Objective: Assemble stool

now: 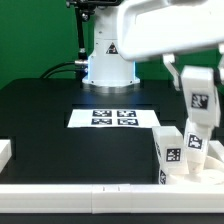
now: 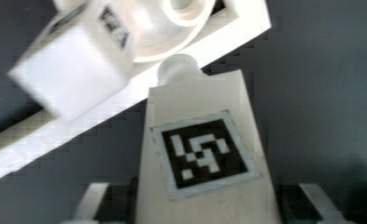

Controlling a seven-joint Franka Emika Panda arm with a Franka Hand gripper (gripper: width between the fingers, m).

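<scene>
My gripper (image 1: 196,78) is shut on a white stool leg (image 1: 198,105) with a square tag and holds it upright at the exterior view's right. In the wrist view the leg (image 2: 201,140) fills the middle between my fingers (image 2: 105,200), its tag facing the camera. Below it, the round seat disc (image 1: 196,172) lies by the front wall, with two other tagged legs (image 1: 170,152) standing on it. The seat (image 2: 162,25) also shows in the wrist view beyond the tip of the held leg. I cannot tell if the held leg's lower end touches the seat.
The marker board (image 1: 115,117) lies flat on the black table in front of the robot base (image 1: 108,65). A low white wall (image 1: 80,190) runs along the table's front edge, and it also shows in the wrist view (image 2: 82,125). A white block (image 1: 5,152) stands at the exterior view's left.
</scene>
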